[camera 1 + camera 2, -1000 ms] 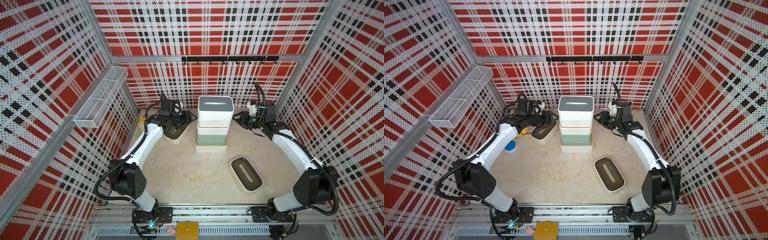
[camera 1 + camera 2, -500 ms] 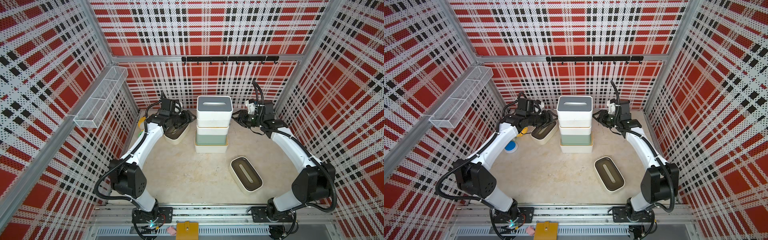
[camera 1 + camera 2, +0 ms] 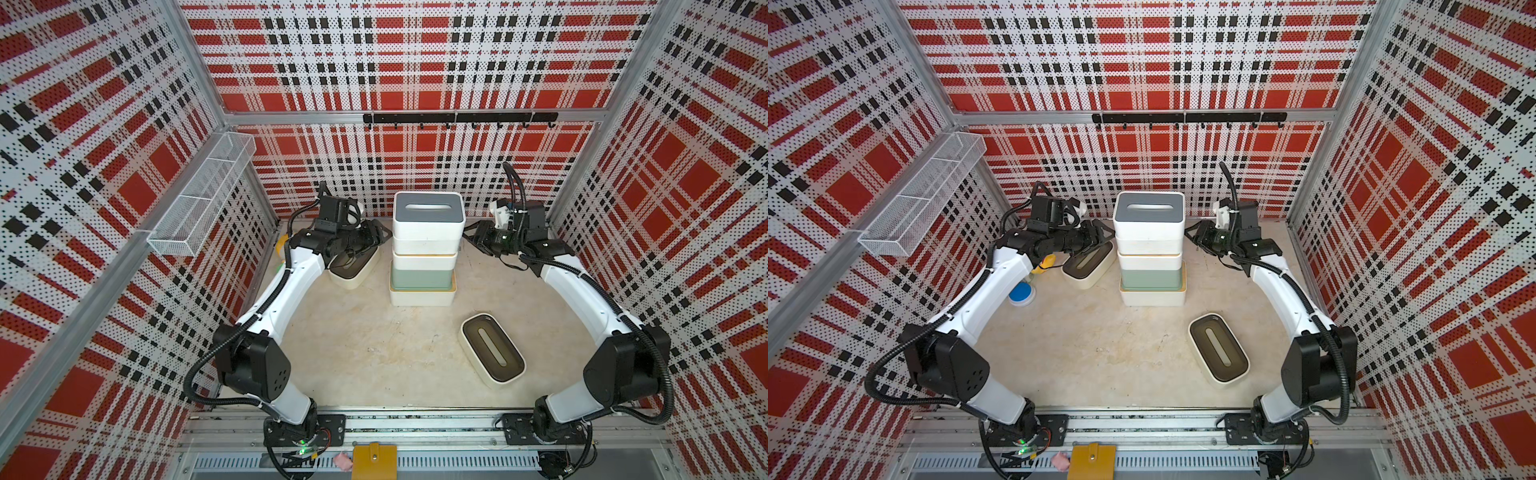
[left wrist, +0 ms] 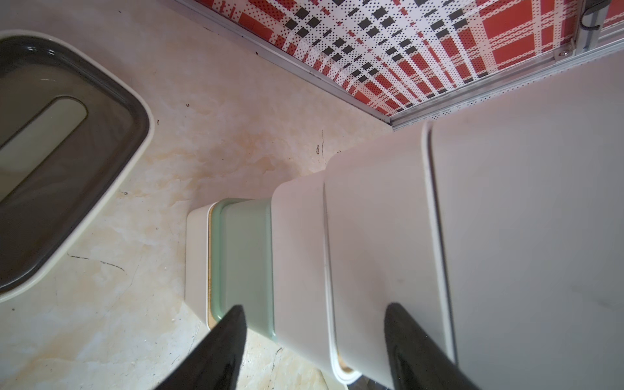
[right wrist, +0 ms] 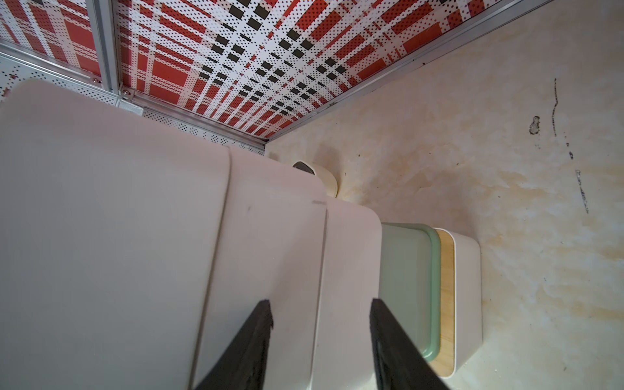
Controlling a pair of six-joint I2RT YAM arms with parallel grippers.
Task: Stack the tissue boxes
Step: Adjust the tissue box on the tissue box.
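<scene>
Left tool [image 4: 313, 305]: fingers spread wide, nothing between them, tips at side of tissue-box stack [image 3: 423, 253]; contact can't tell. Right tool [image 5: 320, 300]: fingers part-spread, empty, just beside stack's opposite side. Stack stands rear-centre on table [image 3: 374, 357], five high, w/ grey-lid box [image 3: 428, 208] on top and mint-green box [image 3: 422, 279] second from bottom. Loose: olive-lid box [image 3: 353, 266] near stack on left-arm side; second olive-lid box [image 3: 492, 353] front-right, well apart.
</scene>
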